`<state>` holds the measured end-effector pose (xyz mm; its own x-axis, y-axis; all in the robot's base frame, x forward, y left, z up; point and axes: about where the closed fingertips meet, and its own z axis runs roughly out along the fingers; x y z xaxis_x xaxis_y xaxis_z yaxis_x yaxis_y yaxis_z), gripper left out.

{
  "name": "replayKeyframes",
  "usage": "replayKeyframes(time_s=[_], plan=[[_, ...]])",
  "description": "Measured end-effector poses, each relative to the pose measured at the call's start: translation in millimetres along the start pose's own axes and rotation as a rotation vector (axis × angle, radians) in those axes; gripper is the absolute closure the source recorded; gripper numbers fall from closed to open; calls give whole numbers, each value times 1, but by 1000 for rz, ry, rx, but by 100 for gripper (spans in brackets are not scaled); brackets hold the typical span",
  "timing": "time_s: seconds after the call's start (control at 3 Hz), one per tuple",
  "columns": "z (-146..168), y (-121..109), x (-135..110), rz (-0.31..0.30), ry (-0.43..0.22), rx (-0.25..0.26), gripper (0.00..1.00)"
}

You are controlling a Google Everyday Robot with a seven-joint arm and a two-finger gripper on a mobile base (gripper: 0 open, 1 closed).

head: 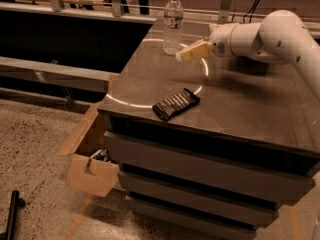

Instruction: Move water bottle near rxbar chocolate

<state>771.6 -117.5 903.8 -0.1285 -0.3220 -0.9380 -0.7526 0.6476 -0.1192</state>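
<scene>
Water bottle (173, 24) stands upright near the cabinet top's (250, 104) far left edge, bare surface separating it from the rxbar chocolate (176, 104) by the front edge, the gripper (190, 52) reaching leftward just beside the bottle, empty, whether open or closed untellable.

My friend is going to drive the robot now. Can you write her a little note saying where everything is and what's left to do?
Tool: above the cabinet top, close beside the water bottle, not on it yet.
Water bottle: upright near the far edge of the cabinet top.
Rxbar chocolate: lying flat near the front edge, well apart from the bottle.
Done: tool is lined up next to the bottle.
Left: grasp the bottle, bring it forward, set it upright beside the bar.
</scene>
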Motion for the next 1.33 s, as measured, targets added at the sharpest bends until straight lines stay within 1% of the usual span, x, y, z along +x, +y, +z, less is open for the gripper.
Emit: replayKeyframes(time_s=[0.33, 0.67, 1.0, 1.33], plan=[[30, -5, -8, 22, -83, 34, 0], [50, -10, -18, 24, -159, 47, 0], [66, -12, -31, 21, -199, 45, 0], [82, -10, -39, 31, -205, 40, 0]])
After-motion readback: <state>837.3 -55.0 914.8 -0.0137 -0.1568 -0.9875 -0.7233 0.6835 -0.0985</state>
